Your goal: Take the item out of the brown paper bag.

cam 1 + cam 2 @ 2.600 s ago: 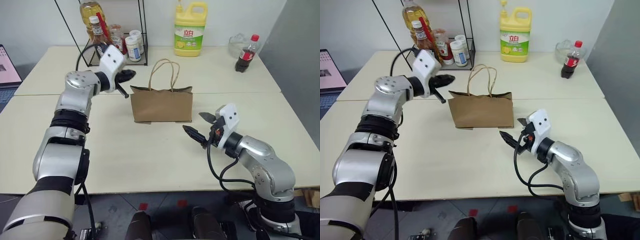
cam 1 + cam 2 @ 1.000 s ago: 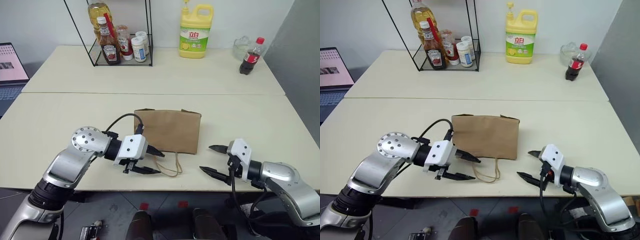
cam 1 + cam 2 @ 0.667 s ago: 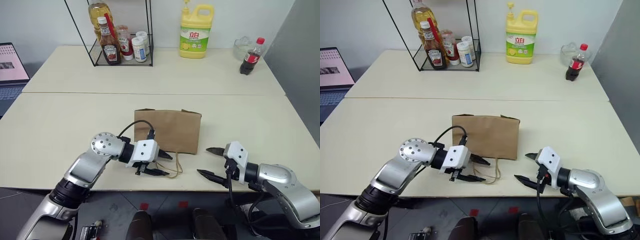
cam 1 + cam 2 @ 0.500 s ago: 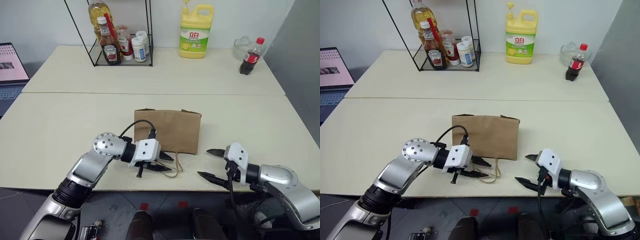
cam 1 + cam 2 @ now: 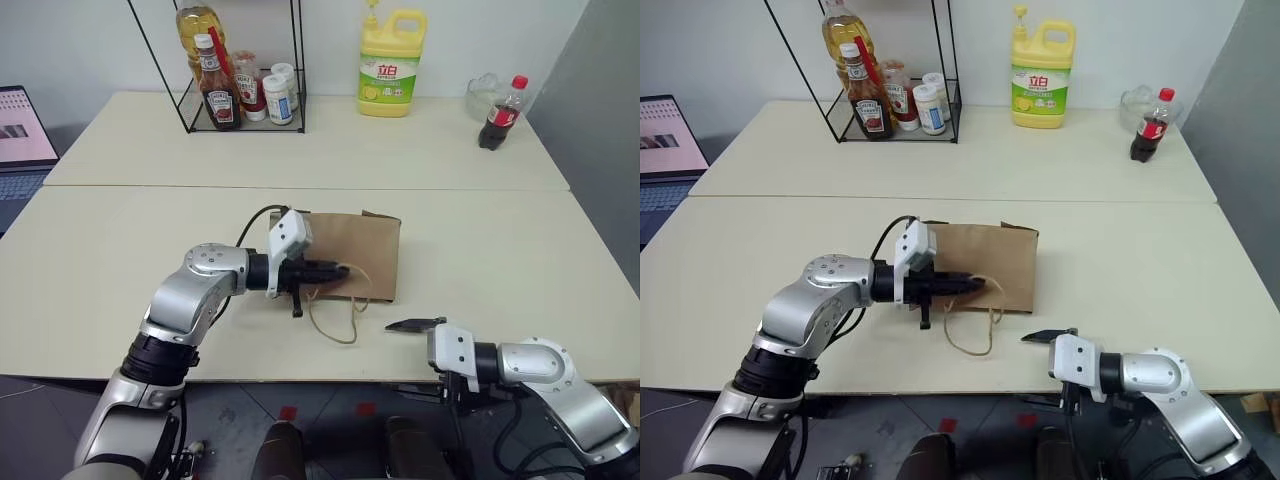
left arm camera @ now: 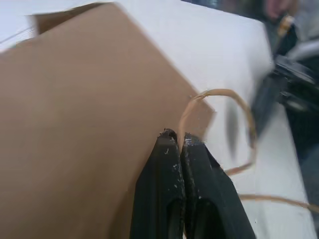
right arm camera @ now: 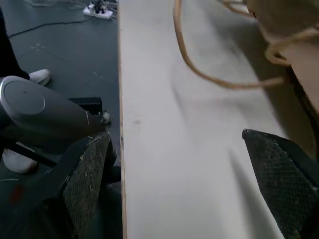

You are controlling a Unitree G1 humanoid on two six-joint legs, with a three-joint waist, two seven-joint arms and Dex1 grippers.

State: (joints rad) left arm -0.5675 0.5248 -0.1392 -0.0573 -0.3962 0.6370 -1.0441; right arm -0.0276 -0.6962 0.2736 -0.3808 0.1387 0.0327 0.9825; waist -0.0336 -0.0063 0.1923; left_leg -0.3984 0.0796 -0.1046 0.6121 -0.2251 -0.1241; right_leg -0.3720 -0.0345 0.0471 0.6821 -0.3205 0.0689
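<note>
Right in the middle, the big pale cream table (image 5: 120, 240) fills most of what we can see. On its near half lies the small brown paper bag (image 5: 352, 255), flat on its side. Its 2 thin looped cord handles (image 5: 335, 318) point toward the near edge of the table. You cannot see into the bag from here, so I cannot tell what it holds.

At the far side of the table stands a tall black wire rack (image 5: 245, 70). It has a brown sauce bottle (image 5: 219, 85), a bottle of yellow oil and some small white jars inside. Near the rack, to the right, is a big yellow soap jug (image 5: 385, 62) with a green label. Farther right, by the table's far corner, stands a dark cola bottle (image 5: 497, 110) with a red cap. Just beside it is something clear like glass. An open laptop (image 5: 22, 135) peeks in at the far left.

The left tool (image 5: 342, 270) reaches across the top of the bag, pointing right. Its 2 black fingers (image 6: 172, 164) are pressed tight together, and the left wrist view shows them pinching a cord handle partway along its loop. That loop is lifted a little off the table.

The right tool (image 5: 1045, 337) is low by the near edge of the table, near the handles but not touching them. Its 2 fingers (image 7: 276, 172) are spread wide apart and it holds nothing.
</note>
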